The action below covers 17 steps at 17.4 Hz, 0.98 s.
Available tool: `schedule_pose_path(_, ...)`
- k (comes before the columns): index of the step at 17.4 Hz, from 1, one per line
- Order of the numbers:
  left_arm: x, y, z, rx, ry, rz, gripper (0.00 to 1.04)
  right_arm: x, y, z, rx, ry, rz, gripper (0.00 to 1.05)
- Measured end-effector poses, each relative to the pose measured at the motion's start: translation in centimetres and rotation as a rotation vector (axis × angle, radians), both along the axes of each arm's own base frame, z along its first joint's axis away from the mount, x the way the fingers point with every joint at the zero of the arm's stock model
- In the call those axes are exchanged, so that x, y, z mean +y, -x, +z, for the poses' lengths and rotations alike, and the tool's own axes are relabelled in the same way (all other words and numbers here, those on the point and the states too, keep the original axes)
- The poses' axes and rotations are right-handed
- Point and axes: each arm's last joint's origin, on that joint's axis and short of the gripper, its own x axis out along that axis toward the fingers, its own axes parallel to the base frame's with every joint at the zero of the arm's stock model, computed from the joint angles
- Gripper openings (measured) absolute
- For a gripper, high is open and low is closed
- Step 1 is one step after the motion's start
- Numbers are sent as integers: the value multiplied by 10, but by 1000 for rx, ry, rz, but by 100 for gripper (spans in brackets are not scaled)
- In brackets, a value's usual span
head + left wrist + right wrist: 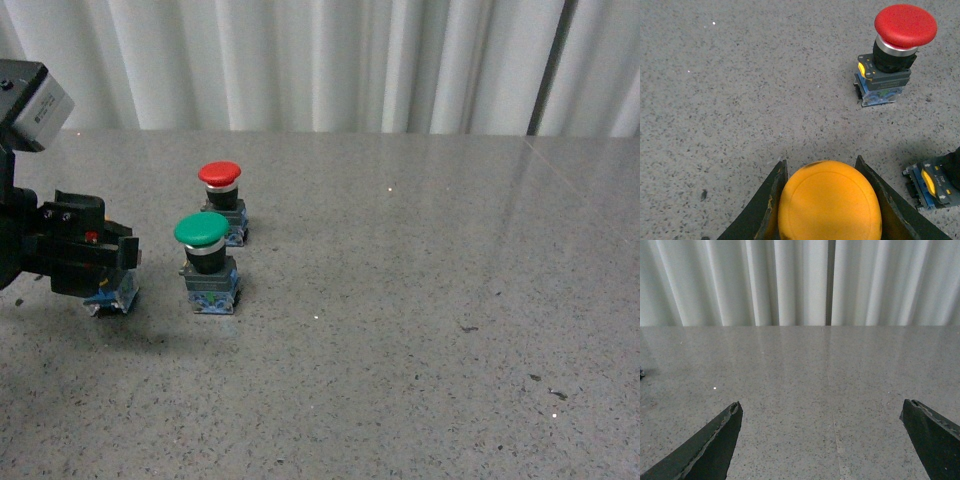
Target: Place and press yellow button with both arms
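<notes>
Grey speckled stone table (420, 330) fills the front view, with a white pleated curtain (330, 60) hanging behind it. At the far left edge, the black left arm (20, 240), topped by a pale grey block (38, 105), reaches in low over the table. Its left gripper (821, 167) is clamped around a yellow button (829, 205). In the left wrist view the wide yellow cap sits snug between two black fingers (767, 205), touching both. From the front, only the button's blue-grey base shows. It pokes out beneath the gripper at the left side of the table, slightly tilted. Whether that base touches the surface or hangs just above it cannot be told; a soft shadow lies under it.

Just to the right of the held button stands a green button (205, 258), upright on its own blue base. Behind the green one, a little farther back and near it, stands a red button (221, 198), also upright. The left wrist view shows the red button clearly: its cap, silver collar, black neck with a yellow mark, and blue base. The same view shows a corner of the green button's base at the picture's edge.

The right gripper (821, 405) shows only in the right wrist view. It is spread wide, its two black fingertips well apart, above the table and facing the curtain.
</notes>
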Motion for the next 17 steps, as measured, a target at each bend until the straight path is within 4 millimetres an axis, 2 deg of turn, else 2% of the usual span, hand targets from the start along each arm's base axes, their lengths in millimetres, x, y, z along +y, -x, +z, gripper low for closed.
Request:
schedule_pose_path(3,-4,15,38,-103,-17,-11,34,0,0,0,0,0,0,98)
schedule_pose_path(6,-19,27,88,-237,8,-72,34,0,0,0,0,0,0,98)
schedule_pose_path(7,-26,27,106,-289,26,-94,34,0,0,0,0,0,0,98)
schedule_pose_path(9,-41,21,126,-338,60,-120,34,0,0,0,0,0,0,98)
schedule_pose_path(11,-63,10,130,-317,95,-168,34,0,0,0,0,0,0,98)
schedule_pose_path(13,-89,-3,122,-260,133,-216,34,0,0,0,0,0,0,98)
schedule_pose_path(14,-140,-21,105,-179,163,-286,34,0,0,0,0,0,0,98)
schedule_pose_path(15,-164,-32,92,-127,193,-311,34,0,0,0,0,0,0,98)
schedule_pose_path(17,-178,-44,72,-69,210,-295,34,0,0,0,0,0,0,98)
